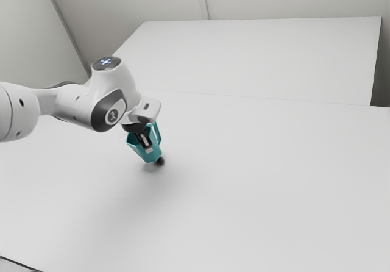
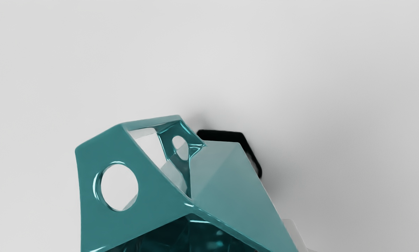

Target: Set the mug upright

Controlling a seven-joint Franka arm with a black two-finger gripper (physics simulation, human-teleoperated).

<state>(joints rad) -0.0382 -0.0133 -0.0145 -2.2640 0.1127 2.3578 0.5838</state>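
Near the arm's end of the reach, low over the pale table [image 1: 262,180], the teal faceted mug [image 1: 152,153] leans well off vertical, its mouth tipped toward the arm side and its black base [image 1: 160,161] low toward the exterior view's right. A soft shadow [image 1: 152,169] lies beneath it; whether the base touches the table I cannot tell. In the wrist view the pierced handle [image 2: 90,175] stands out from the body, beside the dark hollow [image 2: 191,236] of the mug.

Right at the mug is the black gripper [image 1: 146,146]. It is holding the mug. Beyond it the white arm [image 1: 64,106] comes in from the exterior view's left.

Righting the mug looks like the step in hand. Done well, it wants a sure grip, then a slow turn of the wrist that swings the mouth up and the base under, with the hand lowering or rising just enough that the rim of the base neither scrapes nor digs in. Only with the base flat should the mug be let go; freed while leaning, it could topple onto the handle or roll. Backing straight out, clear of the handle, would avoid tugging it over.
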